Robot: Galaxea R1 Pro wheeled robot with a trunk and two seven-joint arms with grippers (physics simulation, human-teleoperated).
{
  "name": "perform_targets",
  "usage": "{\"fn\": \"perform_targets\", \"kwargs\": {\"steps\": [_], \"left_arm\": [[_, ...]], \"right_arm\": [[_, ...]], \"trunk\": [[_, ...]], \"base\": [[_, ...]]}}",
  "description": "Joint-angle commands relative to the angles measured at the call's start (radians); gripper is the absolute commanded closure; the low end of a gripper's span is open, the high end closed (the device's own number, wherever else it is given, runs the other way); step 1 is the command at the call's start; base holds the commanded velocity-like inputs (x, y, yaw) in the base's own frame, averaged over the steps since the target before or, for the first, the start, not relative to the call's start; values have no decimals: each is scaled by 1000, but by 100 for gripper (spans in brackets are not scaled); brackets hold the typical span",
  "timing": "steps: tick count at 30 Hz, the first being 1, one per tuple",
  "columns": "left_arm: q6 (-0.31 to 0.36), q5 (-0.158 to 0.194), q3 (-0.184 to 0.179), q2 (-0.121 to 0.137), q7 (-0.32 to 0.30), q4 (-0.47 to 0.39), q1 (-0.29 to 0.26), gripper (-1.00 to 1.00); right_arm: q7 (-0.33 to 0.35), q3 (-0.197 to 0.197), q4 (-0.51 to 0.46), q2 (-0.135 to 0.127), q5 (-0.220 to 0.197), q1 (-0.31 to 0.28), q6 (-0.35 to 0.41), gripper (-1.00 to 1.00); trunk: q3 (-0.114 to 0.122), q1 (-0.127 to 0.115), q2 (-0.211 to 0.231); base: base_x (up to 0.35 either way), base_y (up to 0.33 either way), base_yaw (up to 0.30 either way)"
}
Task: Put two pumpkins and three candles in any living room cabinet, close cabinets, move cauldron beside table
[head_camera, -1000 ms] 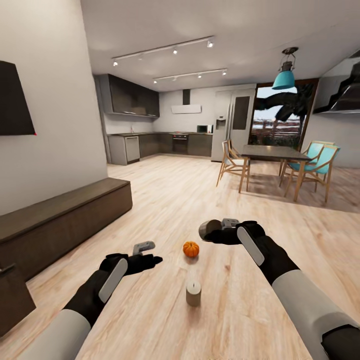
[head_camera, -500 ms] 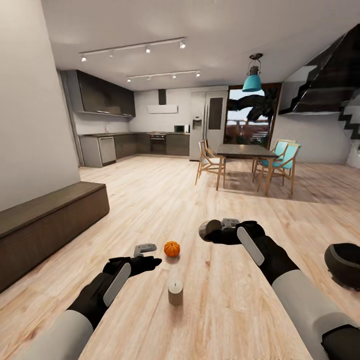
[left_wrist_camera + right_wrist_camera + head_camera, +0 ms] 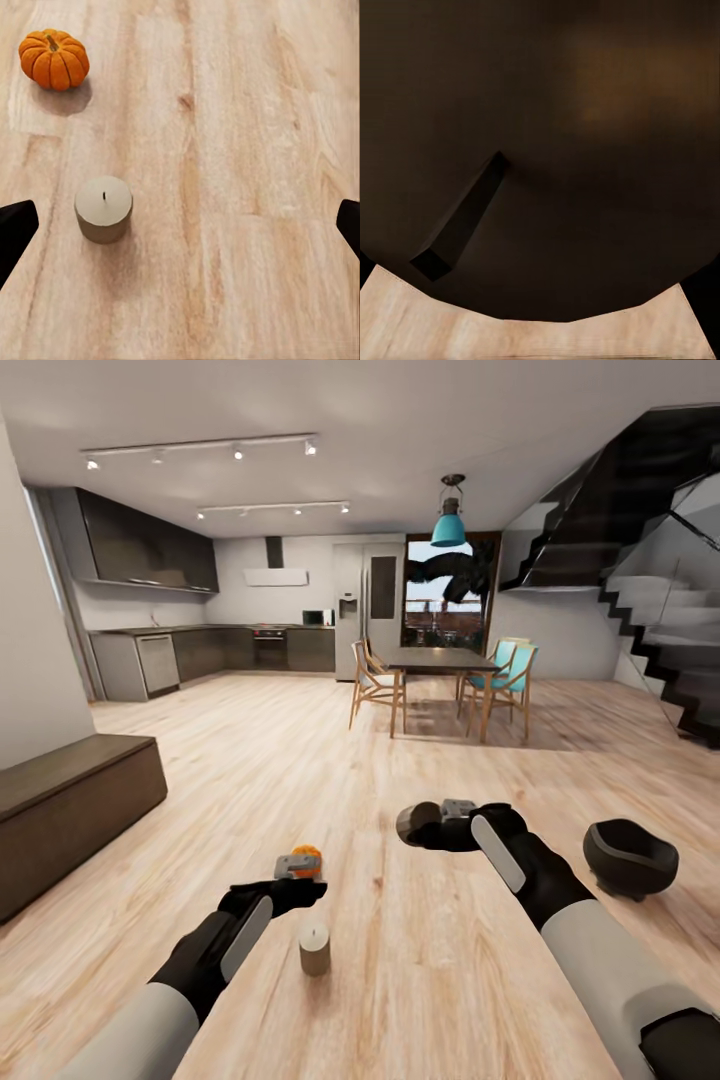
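Head camera has panned right since the earlier frames: the cabinet (image 3: 70, 810) now sits further left, and the cauldron (image 3: 629, 857) stands fully in view on the floor at right. The pumpkin (image 3: 305, 857) lies just beyond the left gripper (image 3: 300, 885), with a candle (image 3: 314, 948) nearer, slightly right. Left gripper's fingers spread wide, empty. Right gripper (image 3: 415, 825) holds a candle (image 3: 540, 150) clamped. Bare floor (image 3: 420, 980) stretches ahead to the dining table (image 3: 440, 660).

Bright, even ceiling-spot light and soft floor shadows — the right wrist view is dark, blurred.
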Motion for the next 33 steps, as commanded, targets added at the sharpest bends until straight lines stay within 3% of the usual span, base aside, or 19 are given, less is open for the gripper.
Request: {"fn": "perform_targets", "kwargs": {"steps": [1, 6, 11, 14, 18, 19, 24, 33], "left_arm": [[3, 10, -3, 0, 9, 4, -1, -100], [2, 7, -2, -18, 21, 28, 0, -100], [18, -3, -1, -59, 125, 32, -1, -100], [53, -4, 1, -76, 155, 74, -2, -100], [61, -3, 2, -84, 160, 124, -4, -100], [64, -2, 4, -86, 172, 149, -26, -100], [64, -1, 6, -88, 251, 159, -44, -100], [64, 1, 8, -86, 279, 161, -47, -100]], "right_arm": [[-6, 3, -1, -1, -6, -1, 2, 100], [-37, 4, 0, 0, -4, -1, 2, 100], [-42, 4, 0, 0, -4, -1, 2, 100], [-43, 5, 0, 0, -4, -1, 2, 100], [-43, 6, 0, 0, -3, 0, 0, 100], [-43, 8, 0, 0, -2, 1, -7, 100], [-44, 8, 0, 0, -2, 10, -26, 100], [-43, 9, 0, 0, -3, 30, -37, 100]], "trunk": [[-1, 0, -1], [-1, 0, -1], [-1, 0, -1], [-1, 0, -1], [-1, 0, -1], [-1, 0, -1], [-1, 0, -1], [-1, 0, -1]], "base": [[0, 0, -300], [0, 0, -300], [0, 0, -292], [0, 0, -107], [0, 0, -21], [0, 0, -3], [0, 0, -1], [0, 0, 0]]}}
